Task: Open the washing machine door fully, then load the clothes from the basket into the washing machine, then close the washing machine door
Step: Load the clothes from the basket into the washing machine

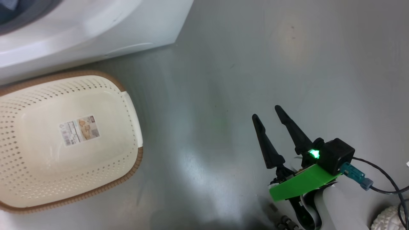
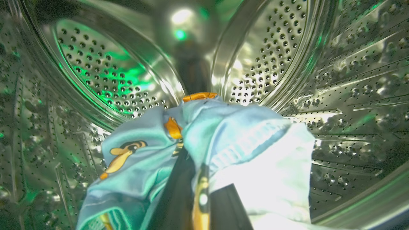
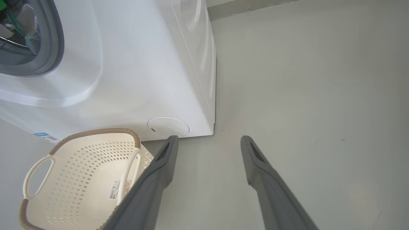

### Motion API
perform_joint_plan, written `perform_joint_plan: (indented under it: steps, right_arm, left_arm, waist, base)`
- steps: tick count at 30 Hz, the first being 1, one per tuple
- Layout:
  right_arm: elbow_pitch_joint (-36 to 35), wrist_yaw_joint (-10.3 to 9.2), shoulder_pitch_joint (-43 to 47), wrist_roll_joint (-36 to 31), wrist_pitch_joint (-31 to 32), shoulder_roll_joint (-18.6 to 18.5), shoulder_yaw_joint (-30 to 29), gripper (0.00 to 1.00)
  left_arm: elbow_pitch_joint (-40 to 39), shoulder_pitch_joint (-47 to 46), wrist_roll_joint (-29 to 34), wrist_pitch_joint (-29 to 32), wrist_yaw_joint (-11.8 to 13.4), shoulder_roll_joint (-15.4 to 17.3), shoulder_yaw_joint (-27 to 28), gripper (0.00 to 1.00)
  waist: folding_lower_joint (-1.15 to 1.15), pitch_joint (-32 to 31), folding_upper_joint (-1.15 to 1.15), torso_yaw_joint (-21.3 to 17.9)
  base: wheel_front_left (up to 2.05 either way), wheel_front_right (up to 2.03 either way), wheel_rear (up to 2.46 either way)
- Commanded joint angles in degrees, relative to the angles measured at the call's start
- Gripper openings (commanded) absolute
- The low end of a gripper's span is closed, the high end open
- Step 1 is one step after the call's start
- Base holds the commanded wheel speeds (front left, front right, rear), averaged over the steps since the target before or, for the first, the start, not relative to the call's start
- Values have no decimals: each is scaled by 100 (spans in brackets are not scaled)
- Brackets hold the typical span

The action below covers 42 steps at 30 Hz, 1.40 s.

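The light blue cartoon-printed clothes (image 2: 223,143) lay in the perforated steel drum (image 2: 96,73) of the white washing machine (image 3: 143,64), pinched by the left gripper (image 2: 201,191). Releasing low and withdrawing straight should avoid snagging. The right gripper (image 1: 266,112) gaped wide, near the cream perforated plastic basket (image 1: 19,95).

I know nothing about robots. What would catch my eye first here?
First the clothes, light blue with orange cartoon figures, bunched inside the shiny perforated drum, lit green. Next, the basket lying empty on the grey floor beside the washing machine, and the right gripper with jaws apart and a green light.
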Motion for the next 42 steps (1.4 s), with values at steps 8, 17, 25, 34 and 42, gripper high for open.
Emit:
perform_joint_plan:
  steps: [8, 17, 25, 34, 42]
  right_arm:
    - [-68, 9, 46, 41, -27, 3, 323, 100]
    - [-120, 9, -8, 30, -27, 3, 387, 100]
    - [2, 9, -27, 60, -27, 3, 472, 100]
    - [132, 9, -83, 78, -27, 3, 453, 100]
    - [198, 9, -92, 82, -27, 3, 398, 100]
  left_arm:
    - [150, -606, -354, -267, -17, 613, -411, 0]
    - [-918, -773, 10, -415, 119, 729, -98, 0]
    - [-168, -506, -54, -415, 77, 542, 14, 62]
    - [741, -630, -181, -414, 19, 423, -137, 100]
    - [586, -312, -149, -416, 7, 346, -141, 100]
  waist:
    - [0, 369, 0, -206]
    - [0, 502, 0, -288]
    - [0, 417, 0, -269]
    - [0, 188, 0, -179]
    - [0, -79, 0, -96]
  base:
    - [0, 0, 0]
    - [0, 0, 0]
    - [0, 0, 0]
    - [0, 0, 0]
    - [0, 0, 0]
